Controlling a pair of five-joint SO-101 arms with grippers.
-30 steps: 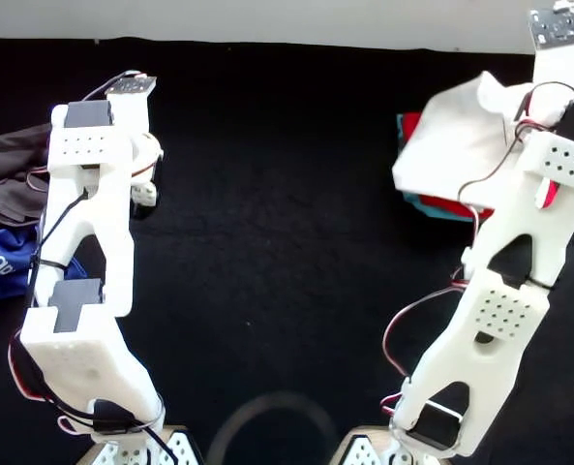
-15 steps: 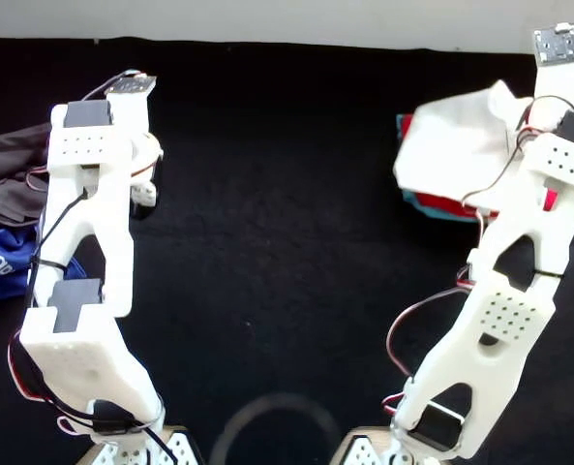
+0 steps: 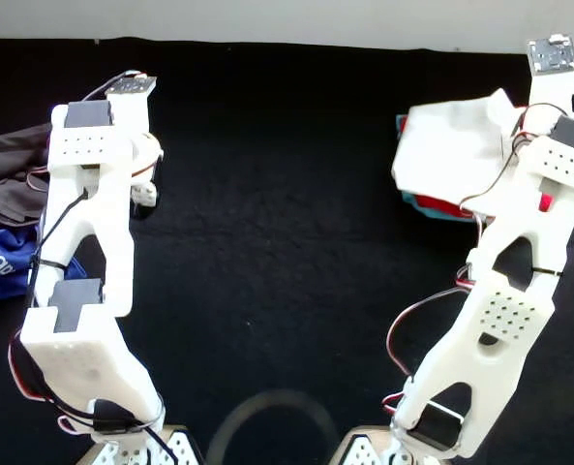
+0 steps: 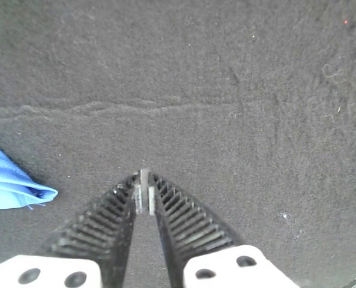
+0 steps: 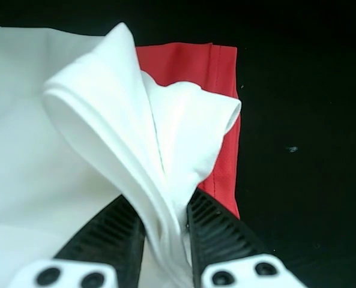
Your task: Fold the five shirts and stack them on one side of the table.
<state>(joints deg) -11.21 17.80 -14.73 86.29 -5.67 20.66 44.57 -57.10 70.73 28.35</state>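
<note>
R gripper point(image 5: 161, 204) clamped tight on a bunched fold of white shirt point(image 5: 75, 138), which sits on red shirt point(image 5: 193, 66) at table's point(image 3: 287, 194) right side, straight under the grip. L gripper point(image 4: 144, 183) closed up, empty. Blue shirt point(image 4: 12, 186) lies just beside it, so prob. the nearer one for that.

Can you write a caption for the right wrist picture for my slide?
Right pincer pinching a bunched-up white shirt lying over a red shirt.
</note>
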